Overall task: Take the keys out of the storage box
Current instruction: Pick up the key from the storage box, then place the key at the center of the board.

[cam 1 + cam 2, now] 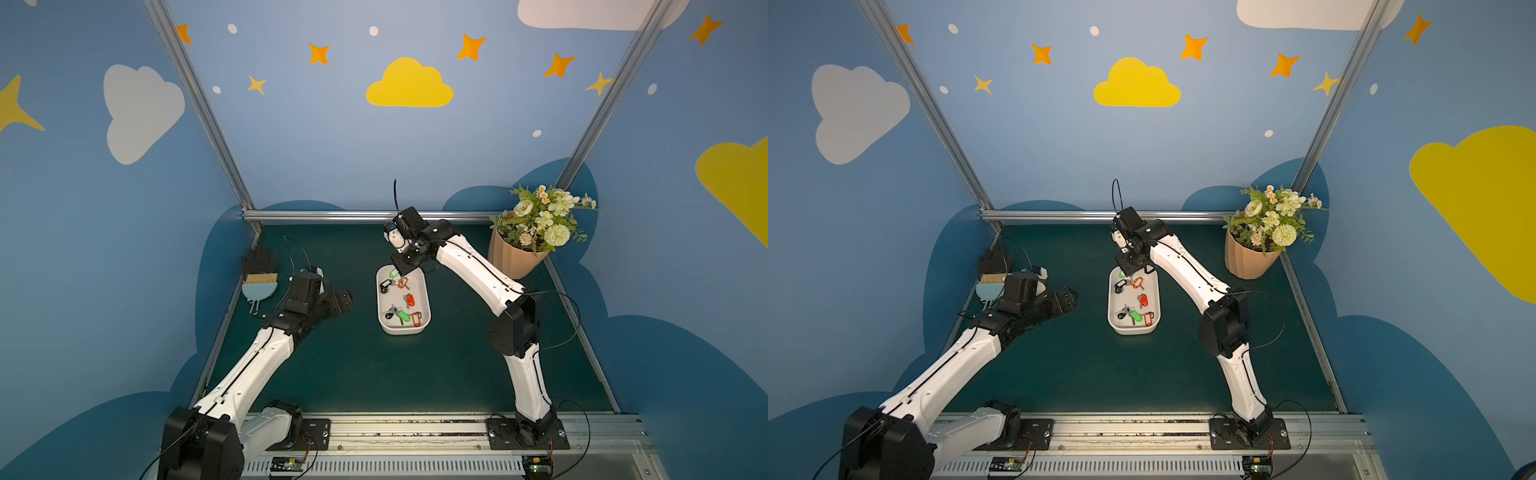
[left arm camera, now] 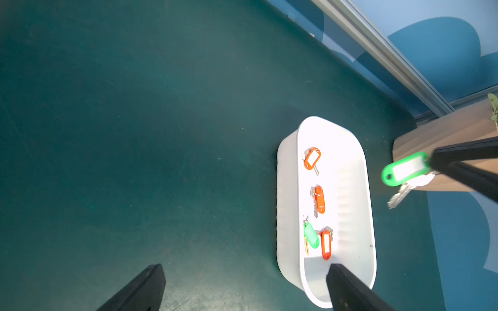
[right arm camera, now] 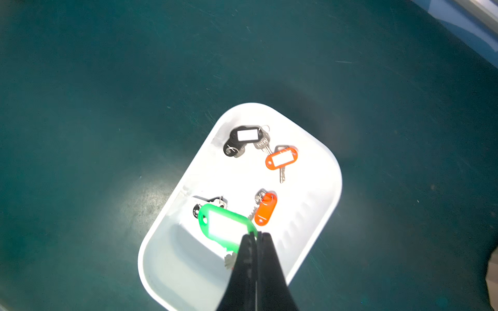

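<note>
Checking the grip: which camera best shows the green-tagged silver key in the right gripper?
Left wrist: the green-tagged silver key hangs whole from the shut right gripper. Right wrist shows mostly its tag; both top views, a green speck.

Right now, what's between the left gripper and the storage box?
Only bare green mat separates the left gripper from the storage box, in both top views.
</note>
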Available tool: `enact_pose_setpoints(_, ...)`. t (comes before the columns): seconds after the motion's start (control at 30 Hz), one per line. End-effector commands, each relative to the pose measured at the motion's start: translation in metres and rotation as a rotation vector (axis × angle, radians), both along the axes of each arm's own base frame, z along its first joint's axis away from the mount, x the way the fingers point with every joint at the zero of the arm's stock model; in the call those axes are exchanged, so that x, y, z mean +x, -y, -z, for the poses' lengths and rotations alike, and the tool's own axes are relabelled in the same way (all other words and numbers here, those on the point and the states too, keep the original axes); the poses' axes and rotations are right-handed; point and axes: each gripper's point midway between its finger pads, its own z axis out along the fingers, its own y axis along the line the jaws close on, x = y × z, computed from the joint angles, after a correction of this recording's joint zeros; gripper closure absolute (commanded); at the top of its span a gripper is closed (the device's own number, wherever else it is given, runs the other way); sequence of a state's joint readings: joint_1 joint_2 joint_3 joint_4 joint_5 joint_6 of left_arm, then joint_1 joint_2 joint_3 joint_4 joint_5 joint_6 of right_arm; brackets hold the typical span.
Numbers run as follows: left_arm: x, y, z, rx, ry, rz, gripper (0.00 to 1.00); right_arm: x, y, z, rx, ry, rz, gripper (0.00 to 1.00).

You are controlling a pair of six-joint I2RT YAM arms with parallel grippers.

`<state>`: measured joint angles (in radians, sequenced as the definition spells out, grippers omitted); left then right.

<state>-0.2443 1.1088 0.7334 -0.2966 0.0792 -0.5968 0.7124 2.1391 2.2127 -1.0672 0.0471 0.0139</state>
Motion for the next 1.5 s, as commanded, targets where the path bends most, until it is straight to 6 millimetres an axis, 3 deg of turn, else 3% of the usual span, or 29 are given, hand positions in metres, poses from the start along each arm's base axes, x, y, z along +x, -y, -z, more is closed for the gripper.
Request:
enact_pose_setpoints(0.0, 0.0, 0.019, -0.005, -0.094, 0.03, 0.072, 0.0, -0.003, 0.034, -0.012, -0.012, -0.022, 0.052, 1.0)
enact_pose_setpoints(0.2, -0.006, 0.041, 0.001, -0.135, 0.007, 0.157, 0.0, 0.003, 0.084, -0.003, -0.029, -0.068, 0.126, 1.0)
enact_pose_setpoints(0.43, -0.006, 0.045, 0.002, -0.129, 0.009, 0.165, 0.0, 0.024, 0.126, 0.043, -0.021, -0.131, 0.213, 1.0)
enact_pose_setpoints(0.63, -0.006, 0.04, -0.001, -0.102, 0.024, 0.152, 0.0, 0.049, 0.134, 0.091, -0.006, -0.187, 0.24, 1.0)
enact_pose_setpoints(0.77, -0.007, 0.037, -0.001, -0.084, 0.023, 0.147, 0.0, 0.06, 0.128, 0.116, 0.059, -0.247, 0.249, 1.0)
enact_pose_setpoints(0.97, -0.009, 0.037, -0.003, -0.083, 0.026, 0.15, 0.0, 0.077, 0.126, 0.138, 0.114, -0.27, 0.27, 1.0)
enact_pose_setpoints(1.23, -0.011, 0.036, -0.002, -0.078, 0.025, 0.148, 0.0, 0.086, 0.134, 0.174, 0.116, -0.321, 0.313, 1.0)
enact_pose_setpoints(1.4, -0.011, 0.035, -0.001, -0.071, 0.024, 0.146, 0.0, 0.084, 0.137, 0.181, 0.092, -0.326, 0.32, 1.0)
enact_pose_setpoints(1.47, -0.01, 0.034, 0.0, -0.069, 0.023, 0.143, 0.0, 0.082, 0.137, 0.179, 0.09, -0.325, 0.317, 0.92)
